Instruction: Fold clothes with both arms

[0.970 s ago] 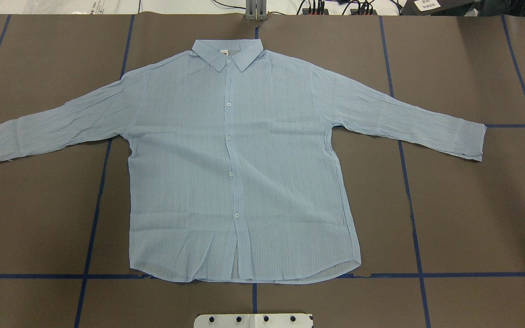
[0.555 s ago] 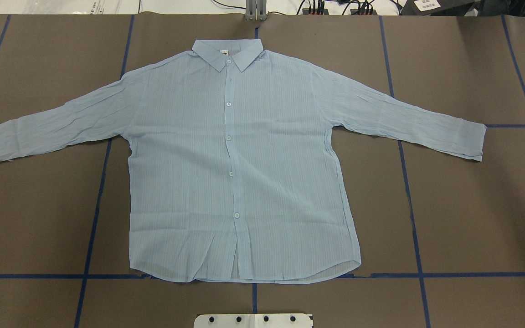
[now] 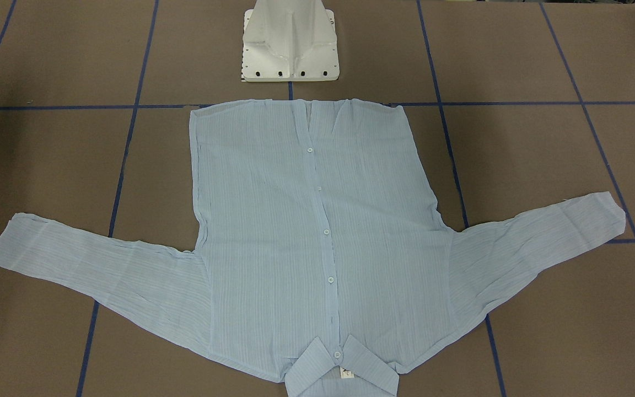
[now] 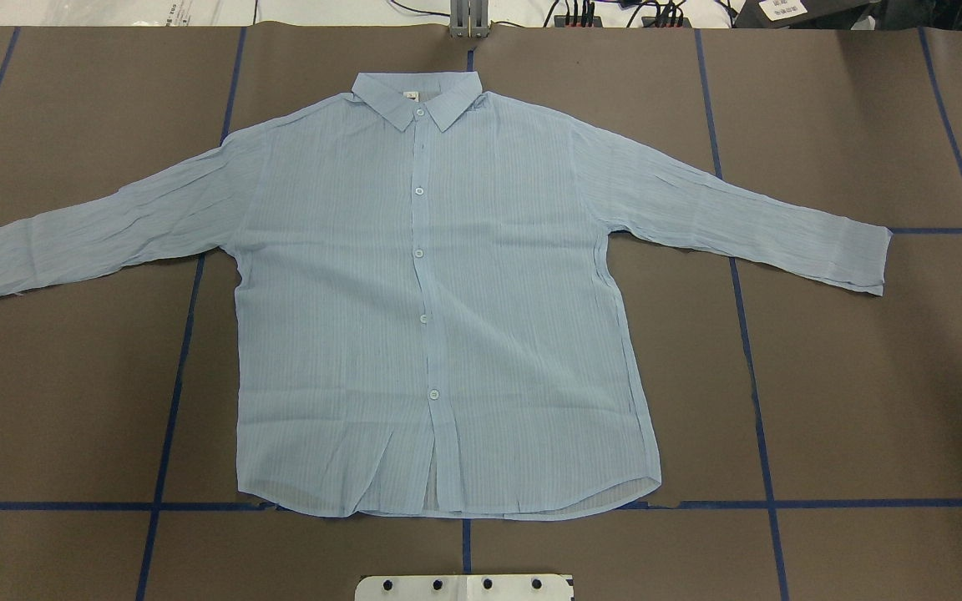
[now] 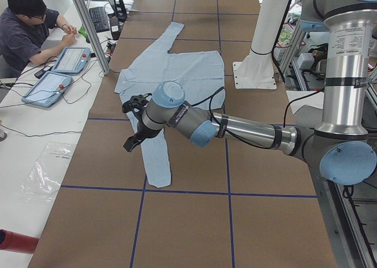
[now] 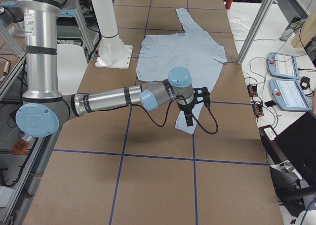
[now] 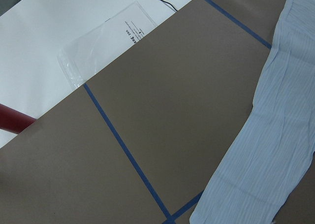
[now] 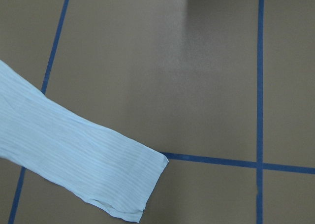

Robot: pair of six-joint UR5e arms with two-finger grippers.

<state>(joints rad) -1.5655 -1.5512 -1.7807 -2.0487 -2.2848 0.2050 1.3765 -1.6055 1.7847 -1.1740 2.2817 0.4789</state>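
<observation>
Shirt flat and face up, collar at 12 o'clock

Seen from overhead, the light blue shirt point(image 4: 448, 317) lies spread on the brown table point(image 4: 865, 401), buttoned. Its body runs from 12 to 6 o'clock. The collar point(image 4: 418, 96) points to 12, away from the robot, and the hem point(image 4: 489, 501) lies at 6, just short of the white base plate point(image 4: 464, 587). One sleeve point(image 4: 80, 242) reaches toward 9 and slopes a little to 8, and its cuff meets the edge of that view. The other sleeve point(image 4: 748, 221) reaches toward 3 and slopes to 4; its cuff point(image 4: 869, 259) lies just past a blue tape line point(image 4: 736, 275).

Bare tabletop shows at 7 to 8 and at 4 to 5 o'clock, between the sleeves and the hem line.

The left gripper point(image 5: 131, 141) hangs above the sleeve on the robot's left. The right gripper point(image 6: 189, 120) hangs above the other sleeve, near its cuff. Neither touches the cloth as far as can be seen. I cannot tell whether either pair of fingers is apart or together.
</observation>
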